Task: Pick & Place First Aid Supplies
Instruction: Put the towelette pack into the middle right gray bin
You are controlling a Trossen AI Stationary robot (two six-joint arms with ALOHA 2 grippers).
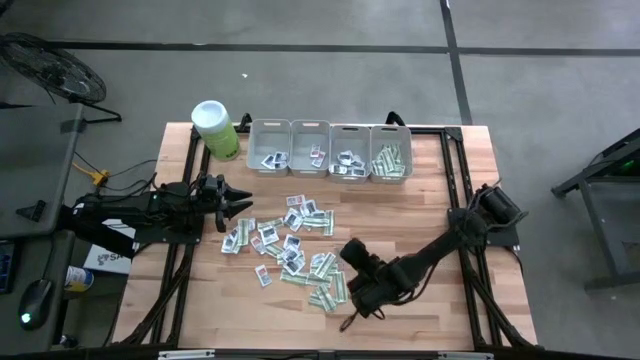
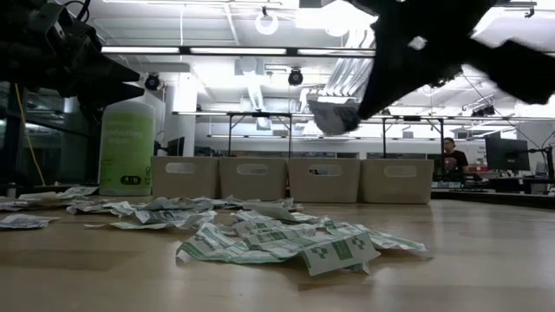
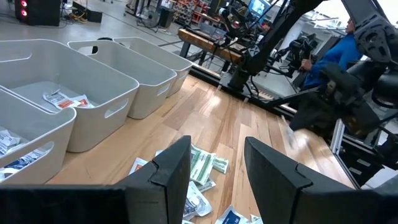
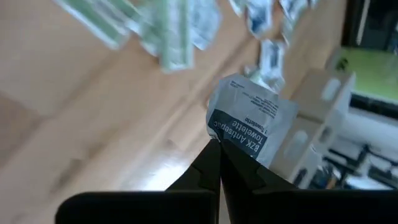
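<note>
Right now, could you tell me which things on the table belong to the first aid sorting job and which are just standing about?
Belongs to the job:
- loose packets heaped mid-table
- towelette packet pinched in the right tool
- four grey bins along the far edge, some packets already inside

Standing about:
- green canister beside the bins
- left tool, open, empty, at the pile's left edge

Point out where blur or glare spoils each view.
Right wrist view: the table and loose packets are smeared, while the packet in the right gripper reads sharp. Low view: ceiling lights glare and the arms go to silhouette. Left wrist view: the far arm looks soft. High view: evenly lit.
</note>
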